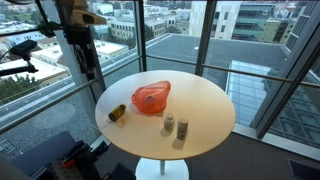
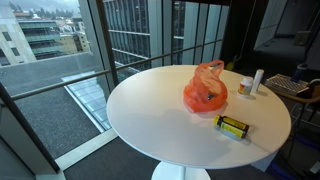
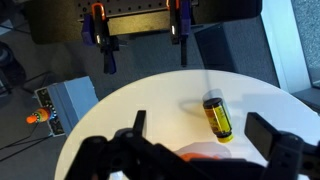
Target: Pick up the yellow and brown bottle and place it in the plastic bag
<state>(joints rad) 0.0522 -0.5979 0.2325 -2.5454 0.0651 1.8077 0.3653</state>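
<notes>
Lying on its side, yellow-brown bottle (image 2: 232, 126) sits outside the plastic bag (image 2: 205, 88).

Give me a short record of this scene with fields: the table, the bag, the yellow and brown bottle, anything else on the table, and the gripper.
table: round, white
plastic bag: orange, crumpled, near the table's middle
yellow and brown bottle: lying on its side, apart from the bag
small bottles: two, upright, side by side near the table's edge
gripper: open, holding nothing, above the table
task state: bottle not yet picked up
</notes>
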